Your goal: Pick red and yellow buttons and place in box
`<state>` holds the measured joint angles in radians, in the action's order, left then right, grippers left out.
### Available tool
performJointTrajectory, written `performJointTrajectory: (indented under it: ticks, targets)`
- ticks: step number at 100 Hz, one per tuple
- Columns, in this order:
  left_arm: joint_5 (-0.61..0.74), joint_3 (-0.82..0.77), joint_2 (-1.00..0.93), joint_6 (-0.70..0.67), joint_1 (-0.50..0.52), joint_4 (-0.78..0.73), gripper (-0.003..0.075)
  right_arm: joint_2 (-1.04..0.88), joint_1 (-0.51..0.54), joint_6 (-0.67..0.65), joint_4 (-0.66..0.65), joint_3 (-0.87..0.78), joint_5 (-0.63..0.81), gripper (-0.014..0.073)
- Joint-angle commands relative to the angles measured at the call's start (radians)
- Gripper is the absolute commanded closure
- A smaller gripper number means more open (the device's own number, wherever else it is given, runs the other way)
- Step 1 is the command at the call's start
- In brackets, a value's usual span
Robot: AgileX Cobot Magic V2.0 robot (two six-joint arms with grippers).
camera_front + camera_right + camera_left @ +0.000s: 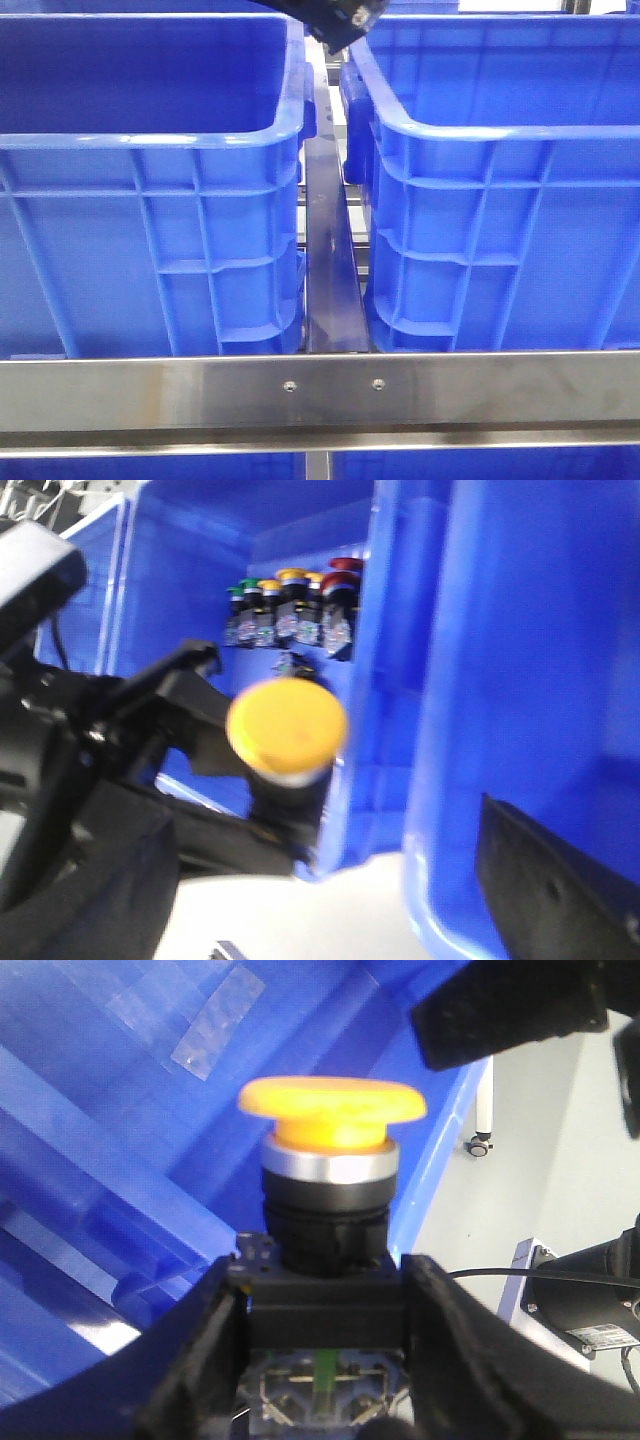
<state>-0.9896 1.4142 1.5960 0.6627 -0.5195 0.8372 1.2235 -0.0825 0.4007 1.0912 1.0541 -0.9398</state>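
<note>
Front view: we count two blue crates, a left crate (150, 200) and a right crate (500, 200), side by side with a steel rail (330, 270) in the gap between them and a steel crossbar (320, 392) in front. Only a dark tip of one arm (340, 22) shows at the top edge; no buttons are visible from here.

Left wrist view: we see one button (330, 1165), held upright with the left gripper (325, 1315) clamped on its black base. Its cap is orange-yellow, smooth and mushroom-shaped, over a silver ring and black body. Blue crate wall (120, 1160) lies behind it.

Right wrist view, blurred: we see the same held button (287, 730) from above, and a cluster of roughly seven buttons (290, 605) (green, yellow, red caps) inside a crate (400, 680). The right gripper is open; its two dark fingers show wide apart.
</note>
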Motion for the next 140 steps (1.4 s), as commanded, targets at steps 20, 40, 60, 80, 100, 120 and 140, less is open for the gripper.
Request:
performJointTrajectory:
  ticks: [20,40,60,80,100,120,140]
  targets:
    - [0.019,0.032,-0.039,0.004,-0.01,0.064,0.0543,0.074,-0.046,0.015,0.131,0.121,0.017,-0.0029]
    - [0.019,0.032,-0.039,0.004,-0.01,0.064,0.0543,0.108,-0.126,0.015,0.131,0.13,0.042,-0.0029]
    - [0.019,0.032,-0.039,0.004,-0.01,0.064,0.0542,0.139,-0.151,0.015,0.132,0.13,0.06,0.0047]
    - [0.018,0.032,-0.039,0.004,-0.01,0.064,0.05,0.144,-0.151,0.015,0.132,0.13,0.065,0.0328]
    - [0.016,0.032,-0.039,0.004,-0.01,0.064,0.0193,0.144,-0.151,0.015,0.132,0.13,0.066,0.0415]
    - [0.016,0.032,-0.039,0.004,-0.01,0.064,0.0121,0.144,-0.15,0.016,0.132,0.13,0.069,0.0415]
    - [-0.034,0.032,-0.039,0.004,-0.01,0.064,0.0121,0.144,-0.106,0.121,0.131,0.13,0.106,0.0415]
